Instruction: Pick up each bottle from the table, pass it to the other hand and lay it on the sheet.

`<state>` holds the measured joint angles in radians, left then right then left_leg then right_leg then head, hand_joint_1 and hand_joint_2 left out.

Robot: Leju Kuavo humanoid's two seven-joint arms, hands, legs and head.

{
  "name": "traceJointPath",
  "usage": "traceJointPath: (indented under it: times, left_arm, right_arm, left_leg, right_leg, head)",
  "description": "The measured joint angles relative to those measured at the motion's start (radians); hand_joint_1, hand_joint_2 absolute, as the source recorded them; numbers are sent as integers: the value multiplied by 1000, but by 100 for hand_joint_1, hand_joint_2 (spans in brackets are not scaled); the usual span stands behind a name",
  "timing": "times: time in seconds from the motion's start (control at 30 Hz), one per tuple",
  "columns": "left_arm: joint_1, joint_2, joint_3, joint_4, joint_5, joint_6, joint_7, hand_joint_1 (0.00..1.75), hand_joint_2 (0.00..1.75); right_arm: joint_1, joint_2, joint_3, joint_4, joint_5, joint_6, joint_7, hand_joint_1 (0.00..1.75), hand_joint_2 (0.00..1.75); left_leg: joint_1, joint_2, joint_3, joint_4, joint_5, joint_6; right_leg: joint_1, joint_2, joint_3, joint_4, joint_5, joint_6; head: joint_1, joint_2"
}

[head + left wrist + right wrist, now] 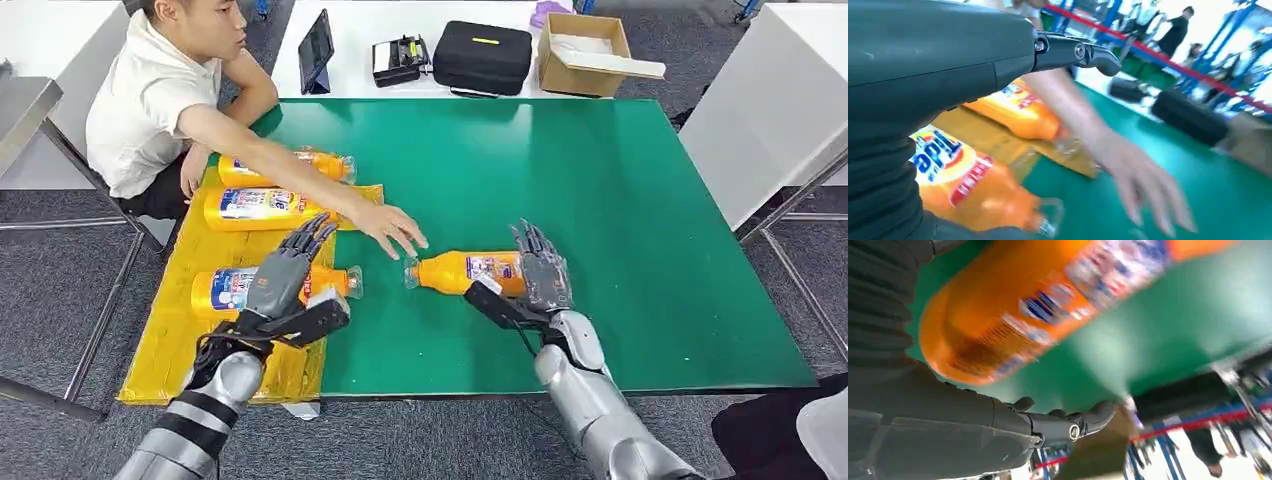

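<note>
Table [620,230]: green top; yellow sheet [190,330] along its left edge.
Sheet load: three orange bottles lying flat, caps toward table centre. Far bottle [300,165] at the sheet's far end, partly behind the person's arm. Middle bottle [262,207] just nearer. Near bottle [228,288] partly under the left hand, cap at the sheet's edge.
Fourth bottle [465,271]: on bare green, right of the sheet, lying flat, cap pointing left, base at the right hand.
Left hand [285,275]: over the near bottle, fingers spread and extended forward, nothing between them; contact with the bottle not determinable. Left wrist view: near bottle [968,185] below the palm, thumb [1078,52] clear of it.
Right hand [540,270]: fingers apart and pointing up, palm over the fourth bottle's base end, not touching it. Right wrist view: bottle [1013,315] close beside the palm, thumb [1073,425] stretched away from it.
Person: seated at the far left corner, white shirt, arm reaching across the sheet; person's hand [390,228] hovering just left of the fourth bottle's cap, blurred in the left wrist view.
Behind the green top: tablet [316,50], black case [482,57], cardboard box [585,52].
</note>
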<state>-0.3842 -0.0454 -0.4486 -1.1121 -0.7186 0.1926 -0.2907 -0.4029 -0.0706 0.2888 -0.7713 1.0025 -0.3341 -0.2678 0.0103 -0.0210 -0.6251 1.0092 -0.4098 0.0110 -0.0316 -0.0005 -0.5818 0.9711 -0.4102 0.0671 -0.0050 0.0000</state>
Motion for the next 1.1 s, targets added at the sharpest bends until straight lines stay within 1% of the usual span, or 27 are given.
traceJointPath:
  times: [0.1, 0.17, 0.27, 0.5, 0.7, 0.73, 0.77, 0.8, 0.9, 1.0, 1.1]
  left_arm:
    - [46, 15, -14, -78, 37, -21, -13, 0, 175]
    - [86, 29, -23, -150, 98, -49, -42, 0, 175]
    - [121, 32, -29, -209, 134, -64, -55, 0, 175]
    - [146, 40, -38, -276, 186, -95, -65, 0, 175]
    - [151, 40, -43, -289, 209, -92, -78, 0, 175]
    - [152, 40, -43, -289, 219, -91, -84, 0, 175]
    - [153, 40, -43, -289, 225, -90, -90, 0, 175]
    - [153, 40, -43, -289, 228, -88, -95, 0, 175]
    - [154, 39, -48, -289, 244, -85, -109, 0, 175]
    - [154, 39, -57, -289, 272, -93, -127, 0, 175]
    - [154, 37, -64, -289, 291, -92, -136, 0, 175]
  right_arm:
    - [-4, -19, 0, 27, 0, 42, 22, 0, 175]
    - [-12, -35, 2, 51, -2, 91, 42, 0, 175]
    - [-28, -51, 2, 71, -4, 113, 55, 0, 175]
    - [-39, -64, 2, 99, -1, 143, 70, 0, 175]
    - [-81, -67, 19, 131, 29, 195, 115, 0, 175]
    - [-90, -68, 22, 140, 35, 203, 124, 12, 175]
    - [-100, -69, 27, 151, 39, 209, 130, 59, 175]
    - [-108, -69, 30, 159, 39, 215, 135, 175, 175]
    - [-129, -71, 41, 189, 37, 234, 137, 175, 175]
    - [-156, -75, 43, 223, 19, 260, 104, 175, 175]
    - [-171, -76, 43, 248, 7, 262, 80, 175, 175]
  left_leg:
    - [0, 0, -2, 0, 0, 0]
    - [0, 1, -2, 0, 0, 0]
    - [0, 0, -2, 0, 0, 0]
    - [0, 0, -2, 0, 1, 0]
    - [0, 1, 0, 0, 1, 0]
    - [0, 1, 1, 0, 1, 0]
    - [0, 1, 1, 0, 1, 0]
    - [0, 1, 2, 0, 1, 0]
    - [0, 1, 3, 0, 1, 0]
    - [0, 2, 5, 0, 1, 0]
    - [0, 2, 6, 0, 1, 0]
  right_leg:
    - [0, 0, -3, 0, 0, 0]
    - [0, 1, -3, 0, 0, 0]
    - [0, 0, -3, 0, 0, 0]
    - [0, 0, -3, 0, 1, 0]
    - [0, 1, -1, 0, 1, 0]
    - [0, 1, -1, 0, 1, 0]
    - [0, 1, -1, -1, 1, 0]
    - [0, 1, 0, -1, 1, 0]
    - [0, 1, 2, -1, 1, 0]
    - [0, 1, 2, -1, 1, 1]
    - [0, 1, 3, -1, 1, 1]
  head:
    - [0, 0]
    - [-1, 0]
    - [0, 0]
    - [0, 0]
    - [0, 0]
    - [0, 0]
    - [0, 0]
    - [0, 0]
    - [0, 0]
    - [0, 0]
    - [0, 0]
